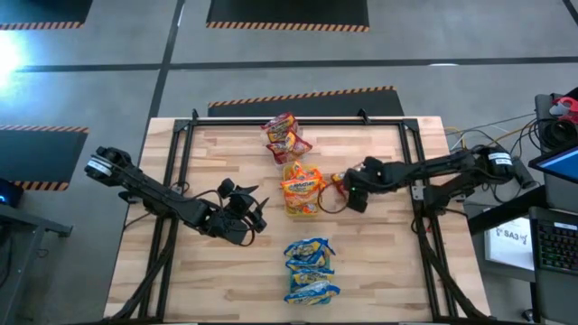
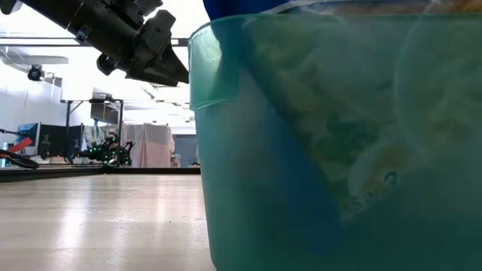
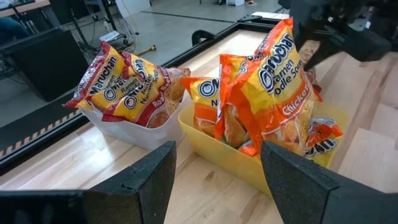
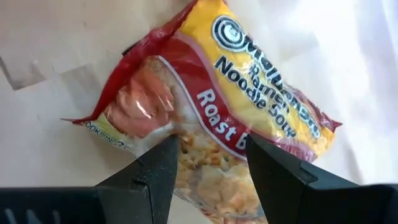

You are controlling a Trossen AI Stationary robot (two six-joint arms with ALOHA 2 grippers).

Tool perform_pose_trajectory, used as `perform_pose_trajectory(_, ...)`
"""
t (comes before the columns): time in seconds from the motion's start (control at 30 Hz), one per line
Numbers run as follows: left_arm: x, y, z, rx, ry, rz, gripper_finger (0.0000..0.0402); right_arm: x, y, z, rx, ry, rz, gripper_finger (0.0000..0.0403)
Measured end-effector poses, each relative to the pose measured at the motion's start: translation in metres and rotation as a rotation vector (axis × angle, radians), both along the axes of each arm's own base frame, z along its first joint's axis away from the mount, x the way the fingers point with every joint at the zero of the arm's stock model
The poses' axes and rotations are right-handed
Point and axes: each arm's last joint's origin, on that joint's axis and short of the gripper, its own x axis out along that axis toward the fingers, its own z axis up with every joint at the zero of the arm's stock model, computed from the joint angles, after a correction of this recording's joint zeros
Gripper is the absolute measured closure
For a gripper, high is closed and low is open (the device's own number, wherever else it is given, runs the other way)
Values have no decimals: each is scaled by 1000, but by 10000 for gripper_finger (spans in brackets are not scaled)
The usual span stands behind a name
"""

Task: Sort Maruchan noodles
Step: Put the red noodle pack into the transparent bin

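Noodles mostly sorted already: red packets [image 1: 285, 135] in a clear tray [image 3: 140, 130] near the far edge of the table [image 1: 226, 271], orange packets [image 1: 302, 188] in a yellow tray [image 3: 217, 146] at mid-table, blue packets [image 1: 311, 269] near the front edge. 1 red packet [image 4: 217, 118], labelled Roast B…, still out of place, just right of the yellow tray. Right gripper [image 1: 348, 194] part open at that packet, fingers [image 4: 152, 177] around its lower edge, contents showing between them. Left gripper [image 1: 248, 212] idle left of the yellow tray, fingers spread, holding nothing. Packet probably light, crinkly and slippery, with a brittle noodle block inside. Best taken by the flat sealed edge or gently across the block, never crushed. Likely destination: the clear tray.
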Motion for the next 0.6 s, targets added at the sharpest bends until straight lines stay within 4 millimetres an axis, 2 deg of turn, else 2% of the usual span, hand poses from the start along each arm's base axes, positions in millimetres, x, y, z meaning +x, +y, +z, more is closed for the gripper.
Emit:
perform_pose_trajectory(0.13,0,0,0,1,2,0,184,4,0,10,-2,-18,49,225)
perform_pose_trajectory(0.33,-1,1,-1,7,18,1,184,7,24,24,47,-66,206,239)
perform_pose_trajectory(0.6,-1,1,-1,7,19,1,184,-2,62,15,-221,28,424,261)
